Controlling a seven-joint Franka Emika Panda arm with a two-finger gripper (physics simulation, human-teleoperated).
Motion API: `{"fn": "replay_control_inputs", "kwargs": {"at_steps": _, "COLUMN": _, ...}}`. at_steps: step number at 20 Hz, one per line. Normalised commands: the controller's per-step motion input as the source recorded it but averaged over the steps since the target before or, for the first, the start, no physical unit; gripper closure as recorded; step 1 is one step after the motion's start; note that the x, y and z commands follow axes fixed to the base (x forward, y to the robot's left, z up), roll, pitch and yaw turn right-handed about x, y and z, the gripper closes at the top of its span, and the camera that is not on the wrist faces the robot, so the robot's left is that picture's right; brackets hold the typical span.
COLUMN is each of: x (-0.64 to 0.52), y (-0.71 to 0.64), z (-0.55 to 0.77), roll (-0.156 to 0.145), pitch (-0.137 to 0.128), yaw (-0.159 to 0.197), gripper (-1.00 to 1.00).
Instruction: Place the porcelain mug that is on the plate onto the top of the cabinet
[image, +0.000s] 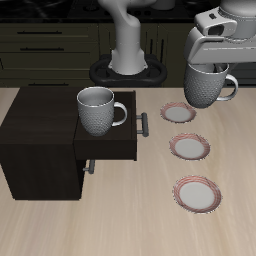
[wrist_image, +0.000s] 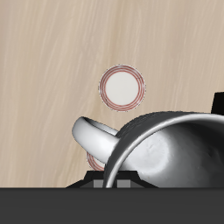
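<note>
Exterior view: we see the gripper with its jaws clamped on the mug, lifted above the counter beside the rearmost plate. Another mug stands in the cabinet's open drawer.

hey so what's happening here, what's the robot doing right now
The robot's hand holds a mug in the air, above the table beside the farthest of three plates. All three plates look bare, so the mug seems to have been lifted off one. A second mug already stands in the cabinet's open drawer. The held mug has not yet been carried across to the cabinet top.
</note>
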Motion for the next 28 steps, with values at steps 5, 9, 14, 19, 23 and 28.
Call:
{"fn": "replay_control_inputs", "kwargs": {"at_steps": 5, "x": -0.11, "y": -0.12, "z": 0.23, "roll": -0.014, "pitch": -0.017, "yaw": -0.020, "gripper": 1.00}}
{"fn": "replay_control_inputs", "kwargs": {"at_steps": 9, "x": -0.11, "y": -0.17, "z": 0.03, "roll": 0.007, "pitch": -0.001, "yaw": -0.014, "gripper": 1.00}}
{"fn": "replay_control_inputs", "kwargs": {"at_steps": 14, "x": -0.06, "y": -0.51, "z": 0.08, "roll": -0.034, "pitch": -0.005, "yaw": -0.034, "gripper": 1.00}}
{"fn": "replay_control_inputs", "kwargs": {"at_steps": 19, "x": -0.11, "y": -0.61, "z": 0.19, "roll": 0.003, "pitch": -0.029, "yaw": -0.036, "gripper": 1.00}}
{"fn": "replay_control_inputs", "kwargs": {"at_steps": 23, "x": -0.04, "y": -0.58, "z": 0.15, "roll": 0.015, "pitch": -0.026, "yaw": -0.029, "gripper": 1.00}}
{"fn": "replay_control_inputs", "kwargs": {"at_steps": 28, "x": -0.04, "y": -0.47, "z": -0.01, "roll": 0.015, "pitch": 0.003, "yaw": -0.010, "gripper": 1.00}}
